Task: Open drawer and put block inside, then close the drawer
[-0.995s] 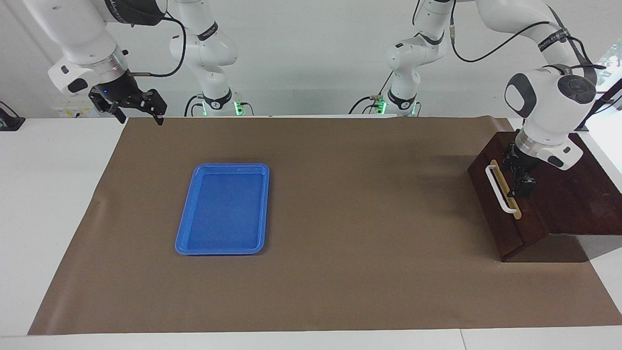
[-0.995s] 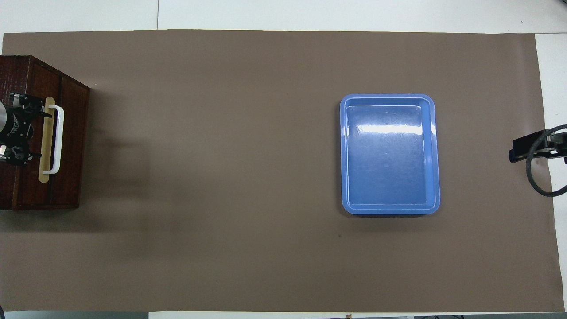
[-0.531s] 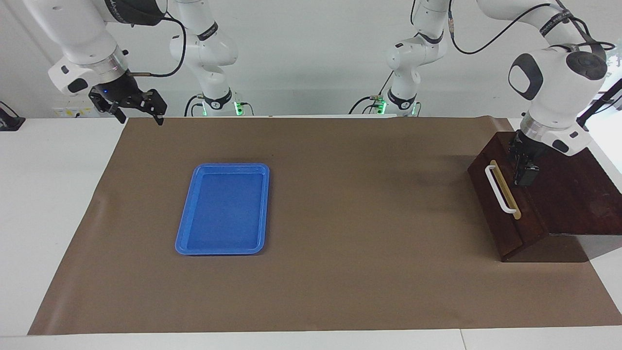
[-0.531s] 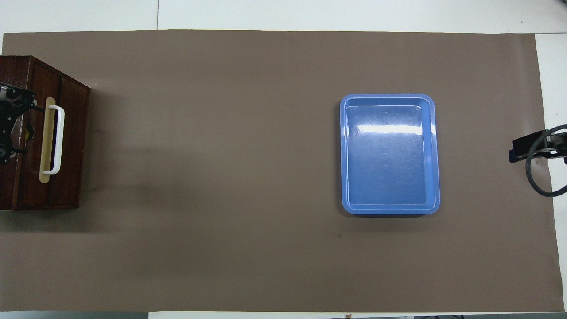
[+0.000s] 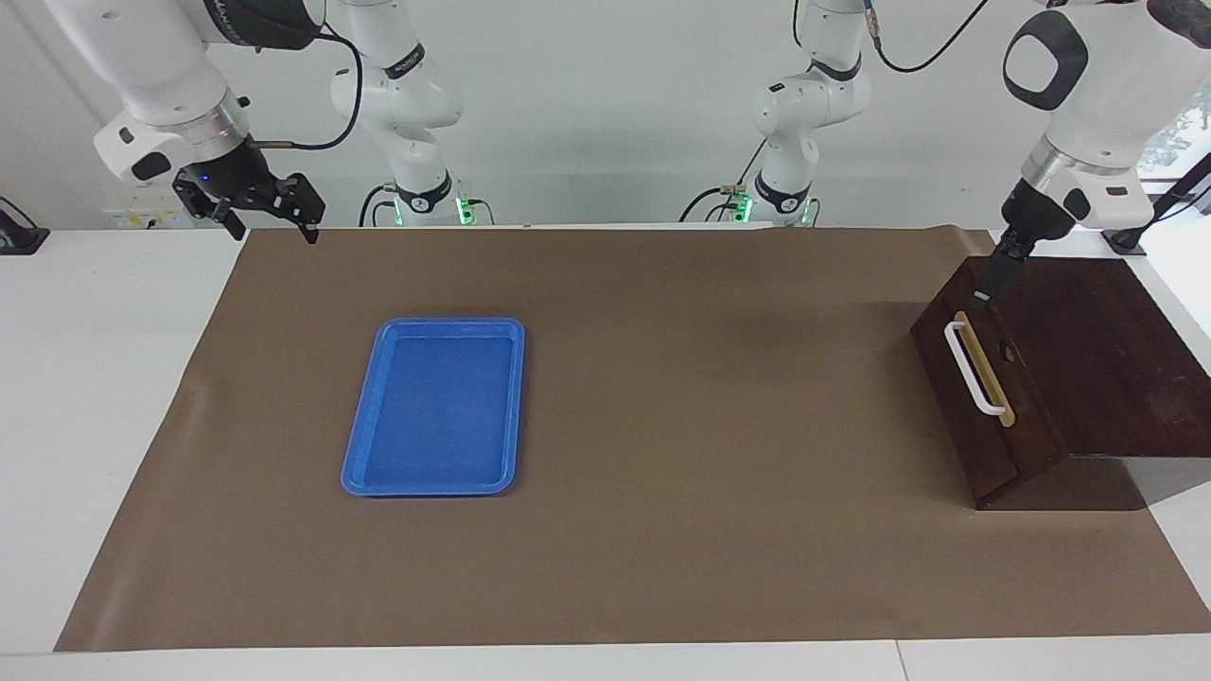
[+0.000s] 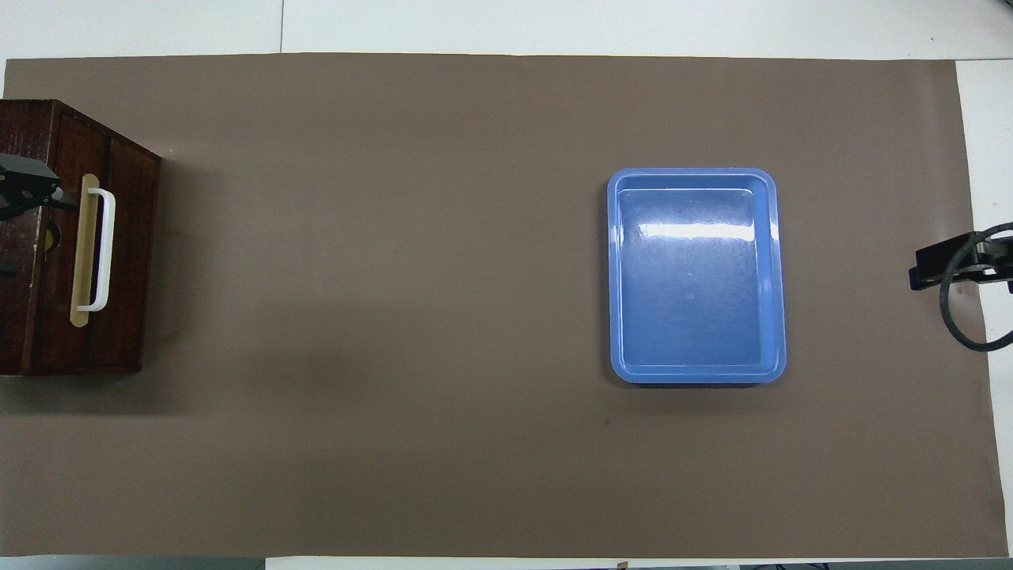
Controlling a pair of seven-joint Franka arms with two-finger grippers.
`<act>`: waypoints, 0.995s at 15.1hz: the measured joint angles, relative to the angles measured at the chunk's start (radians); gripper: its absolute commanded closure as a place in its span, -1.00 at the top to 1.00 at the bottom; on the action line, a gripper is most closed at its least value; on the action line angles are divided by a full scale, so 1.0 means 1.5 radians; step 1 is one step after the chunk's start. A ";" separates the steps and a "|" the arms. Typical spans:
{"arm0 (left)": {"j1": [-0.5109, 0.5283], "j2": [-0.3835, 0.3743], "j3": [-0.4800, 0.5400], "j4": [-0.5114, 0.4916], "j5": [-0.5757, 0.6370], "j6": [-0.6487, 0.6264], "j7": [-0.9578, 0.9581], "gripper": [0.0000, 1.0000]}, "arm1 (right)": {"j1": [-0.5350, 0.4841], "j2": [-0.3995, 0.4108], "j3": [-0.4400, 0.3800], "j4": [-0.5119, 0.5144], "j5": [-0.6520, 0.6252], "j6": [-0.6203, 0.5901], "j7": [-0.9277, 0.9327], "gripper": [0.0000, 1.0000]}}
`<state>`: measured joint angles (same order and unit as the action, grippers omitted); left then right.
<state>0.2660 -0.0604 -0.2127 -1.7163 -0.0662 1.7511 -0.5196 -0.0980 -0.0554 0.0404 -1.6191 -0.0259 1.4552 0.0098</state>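
Observation:
The dark wooden box (image 5: 1097,340) stands at the left arm's end of the table. Its drawer (image 5: 965,407) is pushed in, with the white handle (image 5: 974,369) on a tan strip; the overhead view shows the drawer (image 6: 127,253) and handle (image 6: 103,249) too. Only a yellow sliver of the block (image 5: 1006,355) shows at the seam between drawer front and box top, and the rest is hidden. My left gripper (image 5: 984,288) hangs open over the box near the handle's end, holding nothing. My right gripper (image 5: 272,230) waits open over the mat's edge at the right arm's end.
An empty blue tray (image 5: 435,407) lies on the brown mat (image 5: 662,530) toward the right arm's end. The mat's edge lies close to the box. The right arm's cable (image 6: 961,317) loops over the mat's edge.
My left gripper has risen off the drawer front and drawn back toward the robots, uncovering the yellow sliver at the seam. The right arm has not moved.

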 measured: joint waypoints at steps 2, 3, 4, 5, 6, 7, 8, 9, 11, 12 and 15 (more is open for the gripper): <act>0.000 -0.013 0.000 0.004 -0.002 -0.015 0.110 1.00 | -0.001 0.000 -0.001 0.000 0.000 0.000 0.000 1.00; 0.000 -0.020 0.000 0.004 -0.002 -0.019 0.159 1.00 | -0.001 0.000 -0.001 0.001 0.000 0.000 0.000 1.00; 0.000 -0.026 0.000 0.004 -0.002 -0.023 0.202 1.00 | -0.001 0.000 -0.002 0.001 0.000 0.000 0.000 1.00; 0.000 -0.031 0.000 0.004 -0.002 -0.026 0.233 1.00 | -0.001 0.000 -0.002 0.001 0.000 0.000 0.000 1.00; 0.000 -0.034 0.000 0.004 -0.002 -0.027 0.250 1.00 | -0.001 0.000 -0.002 0.001 0.000 0.000 0.000 1.00; 0.000 -0.036 -0.001 0.004 -0.002 -0.029 0.258 1.00 | -0.001 0.000 -0.002 0.001 0.000 0.000 0.000 1.00; -0.001 -0.036 -0.001 0.004 -0.002 -0.032 0.262 1.00 | -0.001 0.000 -0.002 0.001 0.000 0.000 0.000 1.00; -0.001 -0.036 -0.001 0.004 -0.003 -0.040 0.265 1.00 | -0.001 0.000 -0.002 0.001 0.000 0.000 0.000 1.00; -0.005 -0.038 -0.002 0.004 -0.003 -0.057 0.267 1.00 | -0.001 0.000 -0.002 0.001 0.000 0.000 0.000 1.00; -0.008 -0.040 -0.002 0.004 -0.003 -0.069 0.269 1.00 | -0.001 0.000 -0.003 0.001 0.000 0.000 0.000 1.00; -0.022 -0.044 -0.003 0.004 -0.002 -0.099 0.275 1.00 | -0.001 0.000 -0.003 0.001 0.000 0.000 0.000 1.00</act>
<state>0.2334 -0.1261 -0.2173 -1.7107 -0.0695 1.6027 -0.1069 -0.0996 -0.0554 0.0364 -1.6178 -0.0259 1.4552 0.0097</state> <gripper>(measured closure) 0.000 0.000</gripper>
